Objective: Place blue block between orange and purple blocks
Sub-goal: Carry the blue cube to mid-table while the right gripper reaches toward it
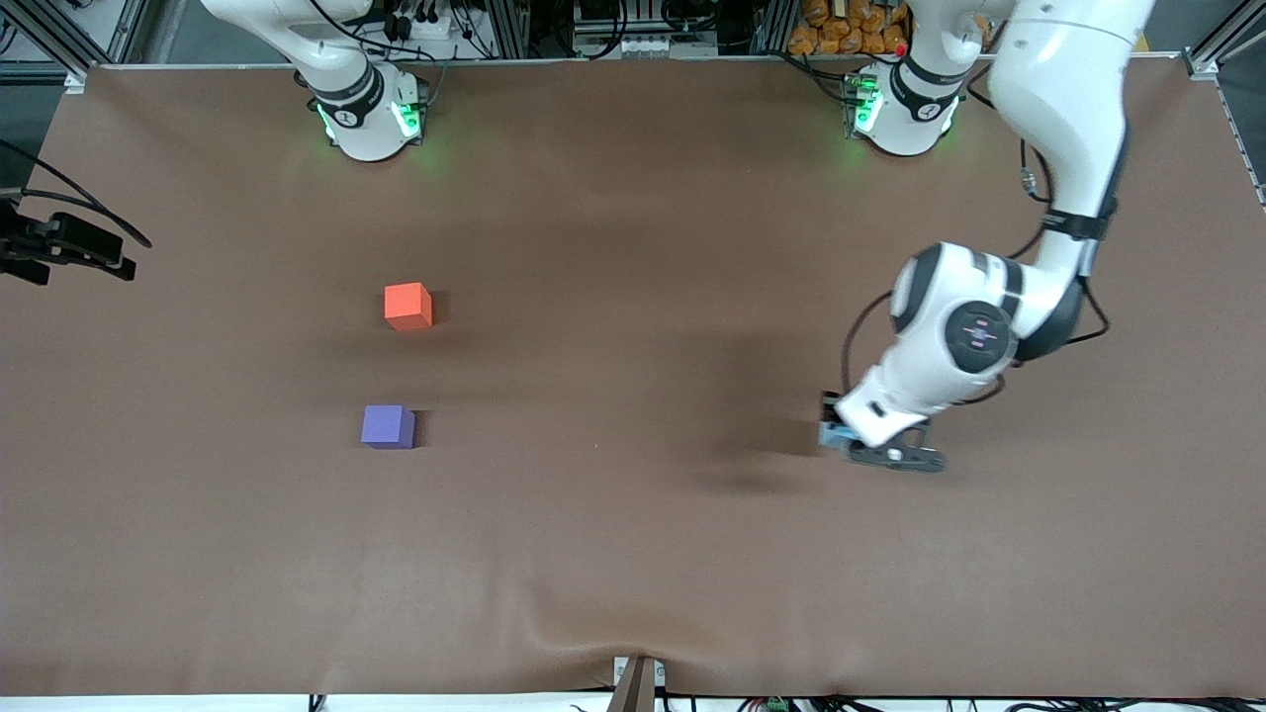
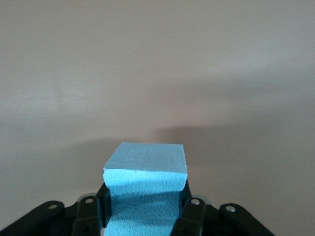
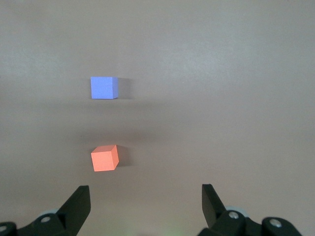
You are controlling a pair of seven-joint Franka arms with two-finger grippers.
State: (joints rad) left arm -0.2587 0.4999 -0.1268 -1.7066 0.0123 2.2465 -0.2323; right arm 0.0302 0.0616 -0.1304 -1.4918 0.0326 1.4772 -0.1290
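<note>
While the left arm's white wrist is covering most of its hand in the front view, only a sliver of the small light sky-blue matte cube (image 1: 829, 433) is peeking out beside the left gripper (image 1: 839, 437), low over the brown cloth-covered desk (image 1: 633, 554) at the left arm's end. The left wrist view is showing far more: the sky-blue cube (image 2: 145, 189) is sitting squarely between the two black fingers (image 2: 189, 216), which are pressing in on its sides and gripping it, so that the foam is pinching inward where they are touching. The cube's lower part is being cut off by the frame edge, and it is hanging clear of the desk.

The right gripper (image 3: 146, 206) is at the left edge of the front view; its arm is waiting. In the right wrist view its fingers (image 3: 78, 206) are standing wide apart with nothing between them, and their bases are being cropped. Ahead of those fingers, well apart from them, the small orange-red matte cube (image 3: 105, 158) and the small violet-purple matte cube (image 3: 104, 88) are lying on the desk with a bare gap between them. Both are lying toward the right arm's end, the violet-purple cube (image 1: 388, 426) nearer the front camera than the orange-red cube (image 1: 407, 306), and well apart from the gripped sky-blue cube.
</note>
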